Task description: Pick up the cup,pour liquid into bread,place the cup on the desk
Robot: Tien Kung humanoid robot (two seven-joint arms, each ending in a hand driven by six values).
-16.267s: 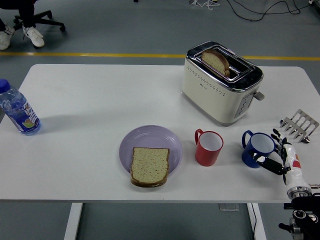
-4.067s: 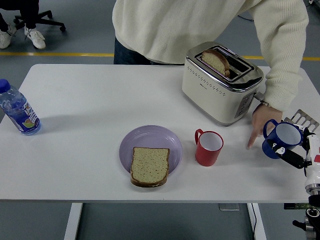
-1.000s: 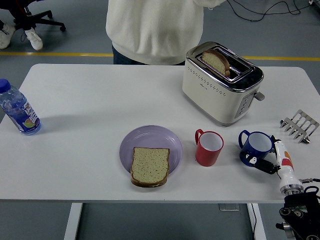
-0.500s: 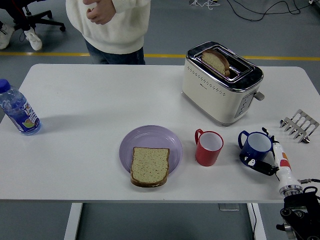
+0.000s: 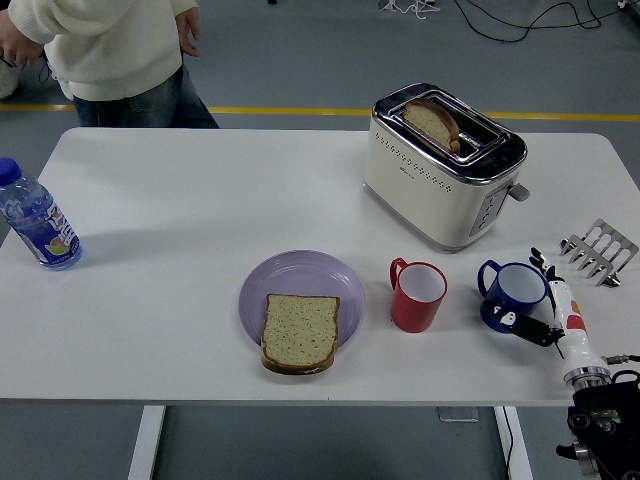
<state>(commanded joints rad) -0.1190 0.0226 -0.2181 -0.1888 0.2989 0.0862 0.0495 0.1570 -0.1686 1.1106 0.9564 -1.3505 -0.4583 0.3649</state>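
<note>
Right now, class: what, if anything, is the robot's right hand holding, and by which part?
The right hand is holding nothing; it is open at the blue cup, on the side away from the handle. The cup stands on the table.

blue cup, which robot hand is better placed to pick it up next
Right. The right robot hand is already at the blue cup, fingers against its right side and base, near the table's right edge. No left arm shows in the head view, and the cup's handle points left, away from the hand.

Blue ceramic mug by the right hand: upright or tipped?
Upright. The blue ceramic mug stands on the white table, round mouth facing up, handle pointing left.
</note>
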